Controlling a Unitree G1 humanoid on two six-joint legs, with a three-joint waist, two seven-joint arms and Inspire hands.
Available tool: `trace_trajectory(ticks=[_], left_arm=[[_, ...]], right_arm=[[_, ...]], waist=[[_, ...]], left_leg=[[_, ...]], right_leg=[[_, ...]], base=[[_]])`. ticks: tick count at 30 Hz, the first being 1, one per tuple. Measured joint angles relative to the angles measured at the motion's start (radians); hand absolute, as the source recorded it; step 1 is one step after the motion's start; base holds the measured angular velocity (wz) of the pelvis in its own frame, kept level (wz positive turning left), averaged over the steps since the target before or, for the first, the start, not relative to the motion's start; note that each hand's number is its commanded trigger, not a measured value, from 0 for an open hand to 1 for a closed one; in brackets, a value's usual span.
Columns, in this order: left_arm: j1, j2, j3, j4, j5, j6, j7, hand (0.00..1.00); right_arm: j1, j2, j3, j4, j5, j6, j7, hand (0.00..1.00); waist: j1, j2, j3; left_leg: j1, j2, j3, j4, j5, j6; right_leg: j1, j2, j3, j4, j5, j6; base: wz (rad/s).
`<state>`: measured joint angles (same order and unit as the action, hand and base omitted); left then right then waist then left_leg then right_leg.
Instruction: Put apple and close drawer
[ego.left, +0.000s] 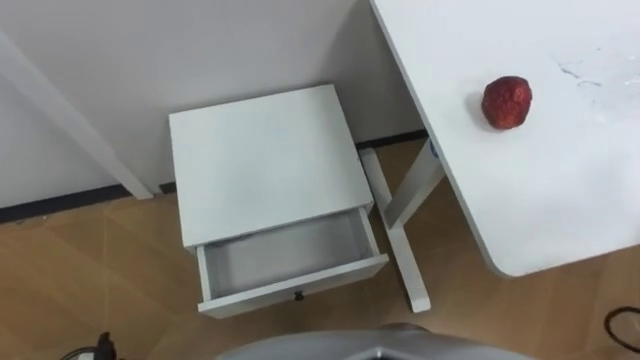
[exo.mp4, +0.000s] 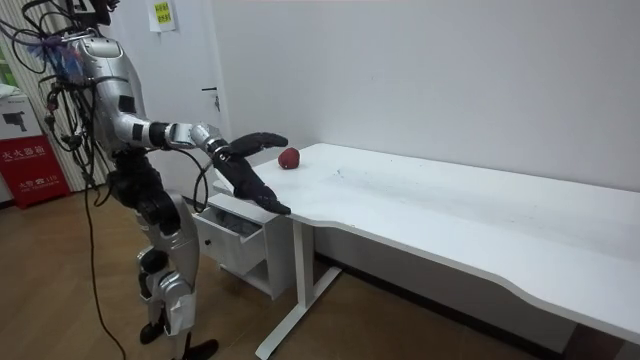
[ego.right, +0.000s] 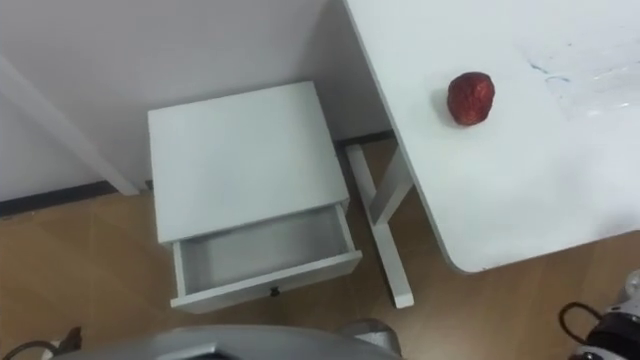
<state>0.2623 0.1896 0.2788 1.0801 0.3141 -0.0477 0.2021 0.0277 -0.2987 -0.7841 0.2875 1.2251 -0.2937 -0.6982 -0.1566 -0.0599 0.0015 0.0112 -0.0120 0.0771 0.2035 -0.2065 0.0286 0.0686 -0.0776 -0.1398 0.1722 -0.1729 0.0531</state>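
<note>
I see my left hand (exo.mp4: 262, 140) and right hand (exo.mp4: 252, 186) stretched flat by the table (exo.mp4: 450, 210) end, holding nothing. The apple (ego.left: 506, 102) sits on the table. The cabinet (ego.left: 262, 150) hides the back of the open drawer (ego.left: 290, 255). I can't read the red sign (exo.mp4: 25, 165).

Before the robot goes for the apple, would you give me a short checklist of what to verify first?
1. Apple in plain sight on the white table, nothing beside it: ok.
2. Drawer of the nightstand open, visible part bare: ok.
3. Upper robot hand and lower robot hand in the room view, fingers straight, holding nothing: ok.
4. Apple within reach from this stance: cannot tell.
5. Table leg apart from the drawer front: ok.
</note>
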Motion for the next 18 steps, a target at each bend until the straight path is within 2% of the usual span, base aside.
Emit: trace_trajectory(ticks=[3, 7, 8, 11, 14, 15, 16, 17, 18], left_arm=[[0.008, 0.0, -0.003, 0.0, 0.01, -0.001, -0.018, 0.0], [-0.001, -0.001, -0.035, 0.0, 0.019, 0.0, -0.02, 0.0], [-0.007, -0.001, -0.045, -0.001, 0.025, 0.0, -0.02, 0.0], [-0.007, -0.003, -0.072, 0.0, 0.033, -0.001, -0.021, 0.0], [-0.004, -0.003, -0.086, 0.0, 0.033, -0.001, -0.024, 0.0], [-0.003, -0.002, -0.086, -0.001, 0.033, 0.0, -0.024, 0.0], [-0.001, -0.002, -0.086, -0.003, 0.033, 0.002, -0.024, 0.0], [0.002, -0.002, -0.086, -0.009, 0.033, 0.005, -0.025, 0.0], [0.008, -0.002, -0.089, -0.021, 0.034, 0.005, -0.025, 0.0]], right_arm=[[0.003, 0.0, 0.023, -0.04, -0.138, -0.01, -0.053, 0.0], [0.015, -0.001, 0.107, -0.081, -0.419, -0.011, -0.126, 0.0], [0.029, -0.002, 0.136, -0.098, -0.494, -0.011, -0.131, 0.0], [0.034, -0.002, 0.206, -0.103, -0.669, -0.009, -0.121, 0.0], [0.052, -0.002, 0.257, -0.103, -0.803, 0.012, -0.085, 0.0], [0.057, -0.002, 0.268, -0.103, -0.818, 0.017, -0.074, 0.0], [0.059, -0.003, 0.293, -0.103, -0.844, 0.028, -0.055, 0.0], [0.063, -0.003, 0.315, -0.101, -0.856, 0.037, -0.031, 0.0], [0.073, -0.003, 0.339, -0.097, -0.875, 0.046, -0.009, 0.0]], waist=[[0.008, 0.004, -0.0019], [0.037, 0.007, -0.0033], [0.053, 0.009, -0.0044], [0.062, 0.018, -0.008], [0.079, 0.02, -0.0064], [0.083, 0.011, -0.0011], [0.084, 0.016, -0.0015], [0.085, 0.011, 0.0025], [0.086, 0.009, 0.0032]], left_leg=[[-0.005, 0.0, 0.004, 0.0, 0.0, 0.0], [-0.005, 0.0, 0.008, 0.002, 0.0, 0.0], [-0.004, 0.001, 0.01, 0.001, 0.0, 0.0], [0.001, 0.001, 0.011, 0.001, 0.0, 0.0], [0.003, 0.002, 0.012, 0.001, 0.0, 0.0], [0.003, 0.003, 0.012, -0.001, 0.0, 0.0], [0.003, 0.003, 0.012, -0.002, 0.0, 0.0], [0.001, 0.003, 0.012, -0.003, 0.001, -0.001], [0.001, 0.003, 0.009, -0.003, 0.001, -0.001]], right_leg=[[-0.008, 0.0, 0.001, 0.001, 0.0, 0.0], [-0.018, 0.0, 0.01, 0.013, 0.0, 0.0], [-0.018, 0.0, 0.01, 0.013, 0.0, 0.0], [-0.013, 0.0, 0.009, 0.013, 0.0, 0.0], [-0.012, 0.0, 0.009, 0.013, 0.0, 0.0], [-0.012, 0.0, 0.009, 0.013, 0.0, 0.0], [-0.013, 0.0, 0.008, 0.013, 0.0, 0.0], [-0.014, 0.0, 0.007, 0.013, 0.0, 0.0], [-0.013, 0.0, 0.003, 0.012, 0.0, 0.0]], base=[[-0.03], [-0.04], [0.0], [0.0], [0.0], [0.0], [0.0], [0.0], [0.04]])
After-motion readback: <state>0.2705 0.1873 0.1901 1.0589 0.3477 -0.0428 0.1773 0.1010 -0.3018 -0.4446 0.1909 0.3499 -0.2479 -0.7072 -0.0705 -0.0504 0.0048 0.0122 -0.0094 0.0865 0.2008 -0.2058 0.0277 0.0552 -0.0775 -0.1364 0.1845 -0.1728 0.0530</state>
